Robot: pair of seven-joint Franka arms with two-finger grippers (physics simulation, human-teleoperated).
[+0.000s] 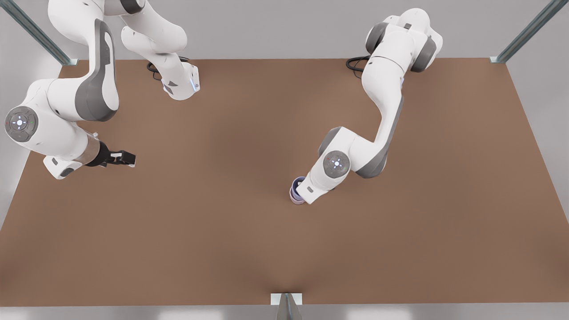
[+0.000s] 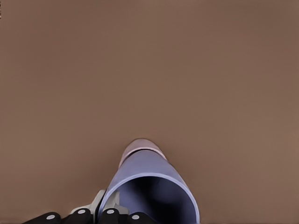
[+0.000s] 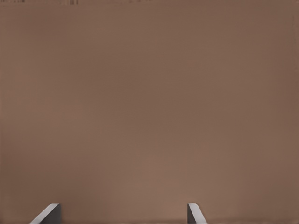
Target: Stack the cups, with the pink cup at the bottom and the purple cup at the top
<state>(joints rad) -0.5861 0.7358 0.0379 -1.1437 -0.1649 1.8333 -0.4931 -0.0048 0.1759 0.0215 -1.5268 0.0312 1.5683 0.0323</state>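
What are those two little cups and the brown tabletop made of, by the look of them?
Purple cup, at the left gripper: probably matte plastic, judging by its thin wall, even colour and lack of glaze shine. Pink cup under it: looks the same. Table: a flat brown matte board with no grain, so the material is uncertain. The right gripper waits open.

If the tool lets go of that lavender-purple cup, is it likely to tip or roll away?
Probably not. The lavender-purple tapered cup appears nested over the dusty-pink cup, which should steady it. Its smooth round wall looks slippery, and would likely roll if knocked sideways. It looks stiff and light. The left tool is at its rim; the right tool waits apart.
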